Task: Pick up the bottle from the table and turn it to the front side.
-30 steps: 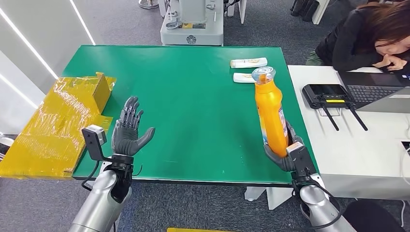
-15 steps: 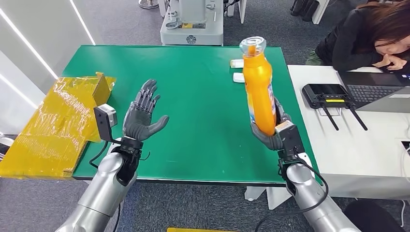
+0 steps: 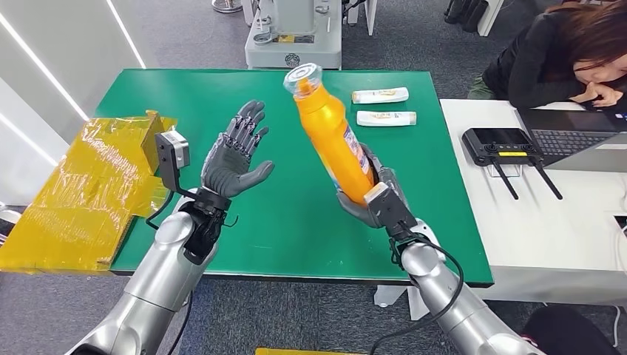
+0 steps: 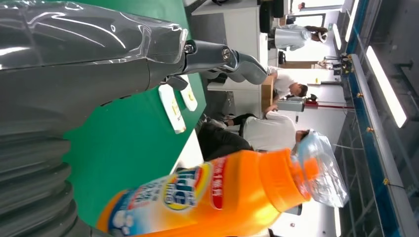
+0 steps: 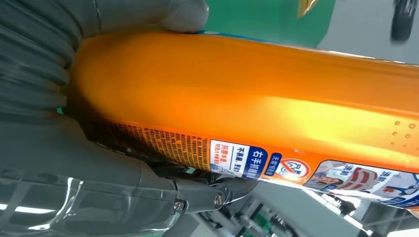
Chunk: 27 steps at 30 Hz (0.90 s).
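The right hand (image 3: 364, 201) gripped one orange detergent bottle (image 3: 330, 133); the left hand (image 3: 235, 157) was spread empty. The right wrist view showed its back label (image 5: 237, 155); two tubes (image 3: 386, 117) lay on the tabletop (image 3: 296, 214).

My right hand (image 3: 367, 201) grips the orange bottle (image 3: 330, 135) by its base above the green table (image 3: 296, 222), cap tilted far-left. My left hand (image 3: 235, 158) hovers left, palm up, fingers spread.

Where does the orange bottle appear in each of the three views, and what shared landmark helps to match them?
Head view: orange bottle at centre, tilted, its base in the right hand.
Left wrist view: along the lower edge, with its front label showing.
Right wrist view: it runs across the whole picture.
Shared landmark: the green table.
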Motion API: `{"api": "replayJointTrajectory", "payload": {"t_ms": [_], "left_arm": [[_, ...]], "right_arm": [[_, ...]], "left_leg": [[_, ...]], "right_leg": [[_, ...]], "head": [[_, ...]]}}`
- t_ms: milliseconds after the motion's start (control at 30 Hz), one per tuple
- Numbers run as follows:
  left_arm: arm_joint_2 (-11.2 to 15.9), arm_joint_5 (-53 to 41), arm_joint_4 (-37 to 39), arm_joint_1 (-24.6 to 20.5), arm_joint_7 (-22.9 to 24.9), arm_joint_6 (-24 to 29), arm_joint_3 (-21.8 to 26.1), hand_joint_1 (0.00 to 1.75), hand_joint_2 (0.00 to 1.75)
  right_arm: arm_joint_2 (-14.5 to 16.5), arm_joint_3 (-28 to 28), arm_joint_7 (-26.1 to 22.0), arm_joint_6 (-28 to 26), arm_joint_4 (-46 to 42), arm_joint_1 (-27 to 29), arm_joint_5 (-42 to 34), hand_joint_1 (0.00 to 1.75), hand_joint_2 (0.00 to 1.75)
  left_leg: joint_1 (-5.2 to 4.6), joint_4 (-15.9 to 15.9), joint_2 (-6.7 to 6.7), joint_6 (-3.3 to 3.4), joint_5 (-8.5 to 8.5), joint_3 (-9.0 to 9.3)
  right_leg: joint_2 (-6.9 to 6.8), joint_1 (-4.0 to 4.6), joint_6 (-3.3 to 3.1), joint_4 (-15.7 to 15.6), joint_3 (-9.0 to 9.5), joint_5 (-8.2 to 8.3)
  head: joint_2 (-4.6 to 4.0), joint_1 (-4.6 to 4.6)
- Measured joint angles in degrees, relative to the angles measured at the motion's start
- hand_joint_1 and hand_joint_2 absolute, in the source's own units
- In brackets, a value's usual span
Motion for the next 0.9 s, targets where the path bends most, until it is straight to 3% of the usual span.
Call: {"api": "replayJointTrajectory", "payload": {"t_ms": [333, 900], "left_arm": [[-0.4, 3.7, 1.8, -1.7, 4.6, -4.7, -1.6, 0.00, 1.75], [-1.0, 13.9, 8.5, -6.9, 11.3, -7.8, -4.3, 0.00, 1.75]], "right_arm": [[3.1, 4.3, 1.6, 0.0, 4.5, -2.4, 7.0, 1.75, 1.75], [4.4, 6.8, 0.7, -1.9, 11.2, -5.2, 7.7, 1.75, 1.75]], "left_leg": [[0.00, 0.0, 0.01, 0.00, 0.00, -0.01], [0.00, 0.0, 0.01, 0.00, 0.00, -0.02]], "right_leg": [[0.02, 0.00, 0.00, 0.0, -0.03, 0.00], [0.03, 0.00, 0.00, 0.0, -0.04, 0.00]], "head": [[0.00, -0.01], [0.00, -0.01]]}}
